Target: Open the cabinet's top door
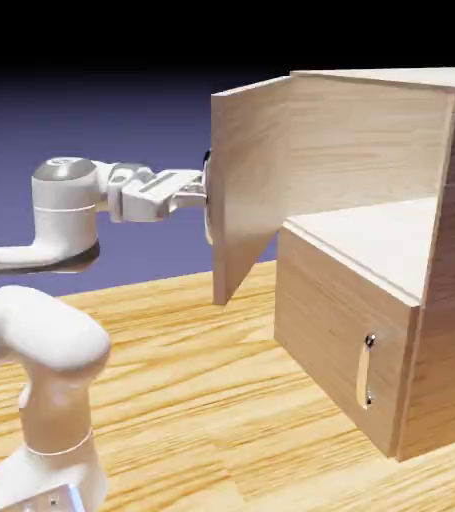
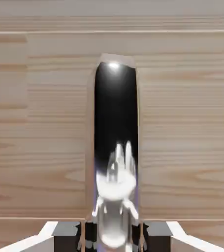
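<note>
We see the large, squarish light-wood top door (image 1: 251, 180) swung partly open on the light-wood-grain boxy cabinet (image 1: 451, 270), standing out from its far upper edge. Our white two-finger gripper (image 2: 112, 237) is closed on the long, curved silver bar handle (image 2: 115, 113), a fingertip at each side. Below, the shorter wooden lower door (image 1: 341, 335) sits shut above the yellowish wood-grain table (image 1: 171, 400).

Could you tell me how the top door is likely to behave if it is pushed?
The door will probably swing rather than slide, since one edge meets the cabinet. It looks stiff, being a flat, thick wooden panel. Its shiny handle may be somewhat slippery.
</note>
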Controlling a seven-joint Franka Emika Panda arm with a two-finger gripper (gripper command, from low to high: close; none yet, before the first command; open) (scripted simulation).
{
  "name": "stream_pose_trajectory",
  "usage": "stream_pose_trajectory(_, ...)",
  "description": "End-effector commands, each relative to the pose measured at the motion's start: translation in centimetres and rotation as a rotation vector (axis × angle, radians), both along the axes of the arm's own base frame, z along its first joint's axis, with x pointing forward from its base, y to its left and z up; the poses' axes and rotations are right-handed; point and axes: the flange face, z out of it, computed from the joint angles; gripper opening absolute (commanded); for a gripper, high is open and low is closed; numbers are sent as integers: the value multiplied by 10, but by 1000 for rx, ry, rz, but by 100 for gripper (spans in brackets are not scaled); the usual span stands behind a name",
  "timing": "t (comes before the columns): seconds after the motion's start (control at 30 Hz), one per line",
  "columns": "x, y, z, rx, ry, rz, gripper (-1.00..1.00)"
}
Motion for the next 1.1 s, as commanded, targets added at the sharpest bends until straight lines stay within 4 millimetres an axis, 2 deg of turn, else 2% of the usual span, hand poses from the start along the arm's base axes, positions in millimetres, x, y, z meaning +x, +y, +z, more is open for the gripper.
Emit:
stream_pose_trajectory(0.0, -4, 6, 0, 0, 0, -18, -100)
stream_pose_trajectory(0.23, -27, 61, 0, 0, 0, -154, -100)
stream_pose_trajectory(0.53, -49, 150, 0, 0, 0, -362, -100)
stream_pose_trajectory(0.77, -53, 212, 0, 0, 0, -505, -100)
stream_pose_trajectory(1.07, -47, 277, 0, 0, 0, -653, -100)
